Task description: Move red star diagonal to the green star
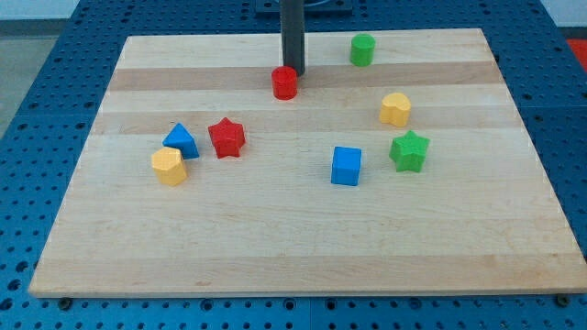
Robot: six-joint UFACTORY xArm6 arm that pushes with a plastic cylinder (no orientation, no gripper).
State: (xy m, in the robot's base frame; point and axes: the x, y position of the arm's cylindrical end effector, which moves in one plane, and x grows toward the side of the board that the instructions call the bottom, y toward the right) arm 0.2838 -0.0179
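While my tip touches red cylinder, no gripper shows; wooden board on blue pegboard.

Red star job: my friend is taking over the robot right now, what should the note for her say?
My tip sits near the view's top, right beside the red cylinder, just to its upper right; I cannot tell whether they touch.
The red star lies on the view's left, next to the blue triangular block and a yellow block.
The green star is on the view's right, below another yellow block, with the blue cube to its left.
Done: nothing visible; the stars are far apart.
Left: bring the tip to the red star's left and push it rightward to a spot diagonal to the green star.
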